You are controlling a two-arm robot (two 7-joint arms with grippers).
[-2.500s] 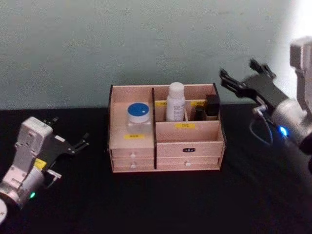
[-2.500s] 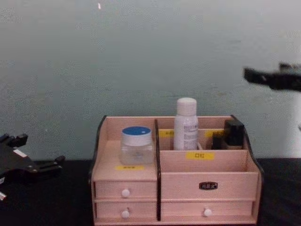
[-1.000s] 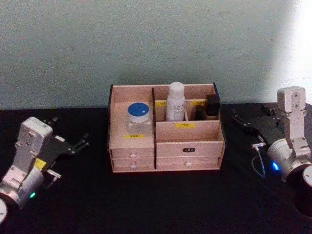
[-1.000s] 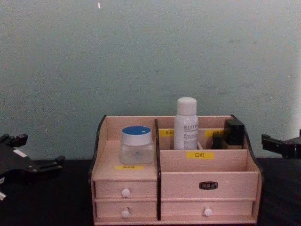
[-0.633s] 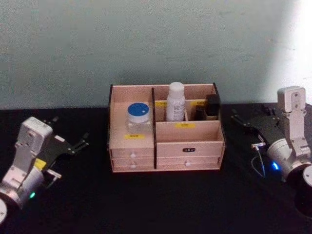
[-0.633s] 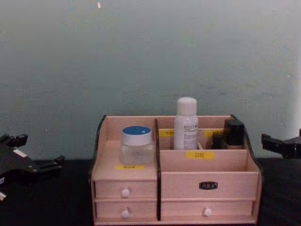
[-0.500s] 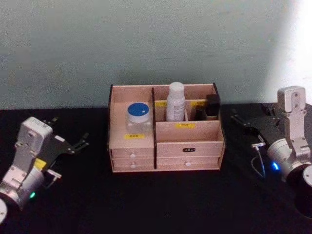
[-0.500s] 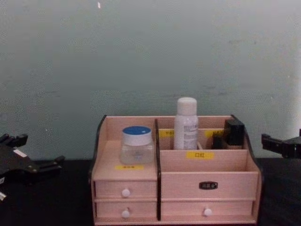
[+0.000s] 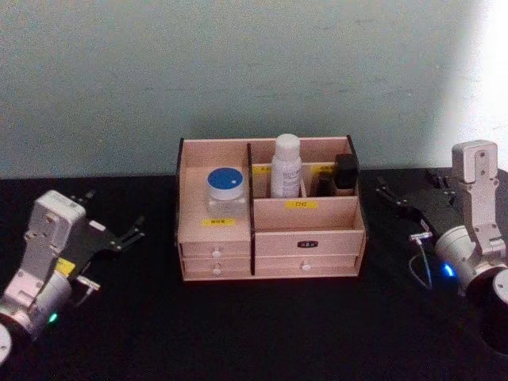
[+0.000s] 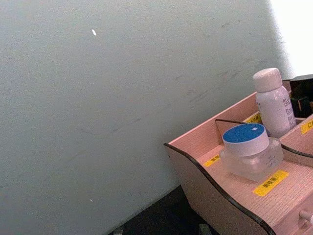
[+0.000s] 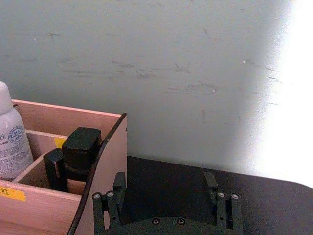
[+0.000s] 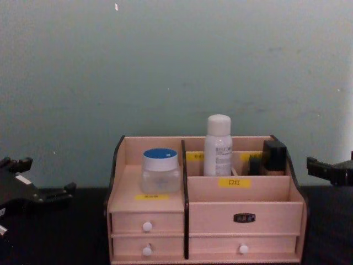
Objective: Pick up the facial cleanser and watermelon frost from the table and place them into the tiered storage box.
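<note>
The tiered storage box (image 9: 305,244) stands mid-table, light wood with dark side edges. The facial cleanser (image 9: 286,165), a tall white bottle, stands upright in its upper back compartment. The watermelon frost (image 9: 225,189), a squat jar with a blue lid, sits in the left compartment. The chest view shows the bottle (image 12: 218,146) and the jar (image 12: 160,170) inside the box (image 12: 242,207). My left gripper (image 9: 115,213) rests open to the left of the box, holding nothing. My right gripper (image 9: 406,186) rests open to the right of it, its fingers (image 11: 117,188) spread and bare.
Black lipstick-like items (image 9: 340,175) fill the box's back right compartment. Yellow labels and two rows of white-knobbed drawers (image 12: 147,226) face me. A pale green wall stands right behind the box. Black tabletop lies in front and on both sides.
The right arm has come down from high beside the box to rest low on the right. Bottle, jar and left arm have not moved.
</note>
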